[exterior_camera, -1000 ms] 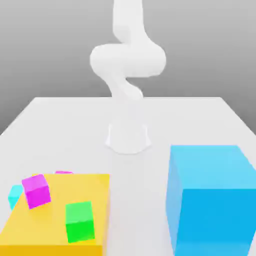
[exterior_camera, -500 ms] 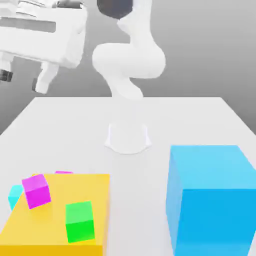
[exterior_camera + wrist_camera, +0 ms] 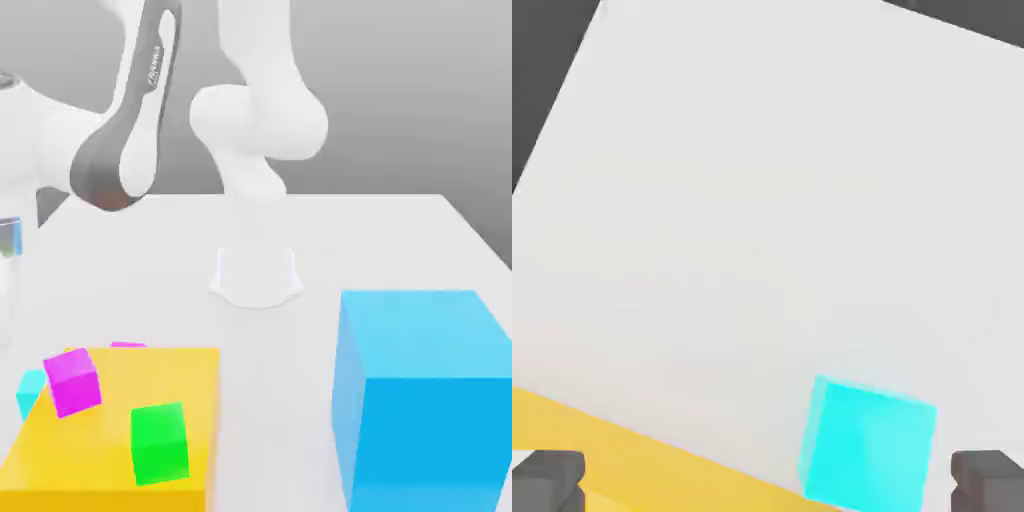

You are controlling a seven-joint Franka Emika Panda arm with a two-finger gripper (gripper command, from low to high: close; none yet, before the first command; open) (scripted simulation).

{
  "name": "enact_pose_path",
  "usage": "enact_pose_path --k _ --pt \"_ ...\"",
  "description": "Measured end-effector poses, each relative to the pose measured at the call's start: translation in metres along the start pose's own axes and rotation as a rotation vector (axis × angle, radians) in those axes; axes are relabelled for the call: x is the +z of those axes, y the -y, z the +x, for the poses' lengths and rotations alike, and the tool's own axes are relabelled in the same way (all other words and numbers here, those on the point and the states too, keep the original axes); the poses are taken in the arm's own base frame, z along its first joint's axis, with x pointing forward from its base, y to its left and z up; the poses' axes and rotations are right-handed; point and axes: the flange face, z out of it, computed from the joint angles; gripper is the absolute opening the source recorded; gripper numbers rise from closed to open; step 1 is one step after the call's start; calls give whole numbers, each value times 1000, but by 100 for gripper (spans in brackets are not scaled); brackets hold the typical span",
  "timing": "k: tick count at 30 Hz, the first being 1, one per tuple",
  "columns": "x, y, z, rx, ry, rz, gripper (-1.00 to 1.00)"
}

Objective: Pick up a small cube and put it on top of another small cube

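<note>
Three small cubes sit at the exterior view's left: a magenta cube (image 3: 72,382) and a green cube (image 3: 160,443) rest on a flat yellow slab (image 3: 190,380), and a cyan cube (image 3: 30,392) stands on the table against the slab's left edge. In the hand view the cyan cube (image 3: 867,443) lies below my gripper (image 3: 768,480), nearer one dark fingertip (image 3: 987,478) than the other. The jaws stand wide open with nothing held. My arm (image 3: 125,150) leans over to the left, and the hand is cut off at the frame's left edge.
A big blue cube (image 3: 425,395) stands at the exterior view's front right. The arm's white base (image 3: 256,270) is at the middle of the white table (image 3: 380,240). A thin magenta sliver (image 3: 127,344) shows behind the slab's far edge.
The arm has swung down and to the exterior view's left; the hand has passed from the upper left to the frame's left edge. None of the cubes has moved.
</note>
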Motion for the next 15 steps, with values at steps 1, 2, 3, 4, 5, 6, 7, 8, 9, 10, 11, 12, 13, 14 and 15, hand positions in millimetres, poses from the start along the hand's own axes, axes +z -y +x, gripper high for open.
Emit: enact_pose_path --k 1,2,3,4,5,6,7,8,9,10,11,12,13,14,15 --pt "12 -6 5 35 17 -17 0" --pt "24 -12 10 72 34 -34 0" --pt "35 -16 13 97 46 -43 0" --pt "46 -18 14 110 52 -47 0" --pt "56 -19 14 117 55 -48 0" --pt "67 -20 14 120 57 -49 0" --pt "78 -20 14 122 57 -50 0" --pt "89 -22 13 122 57 -51 0" --pt "99 -23 12 122 56 -53 -100" --pt "99 -23 12 122 56 -53 -100" --pt "99 -23 12 122 56 -53 -100" --pt "99 -23 12 122 56 -52 -100" --pt "99 -23 12 122 56 -52 -100" --pt "99 -23 12 122 56 -51 -100" --pt "104 -24 12 121 55 -52 -100"
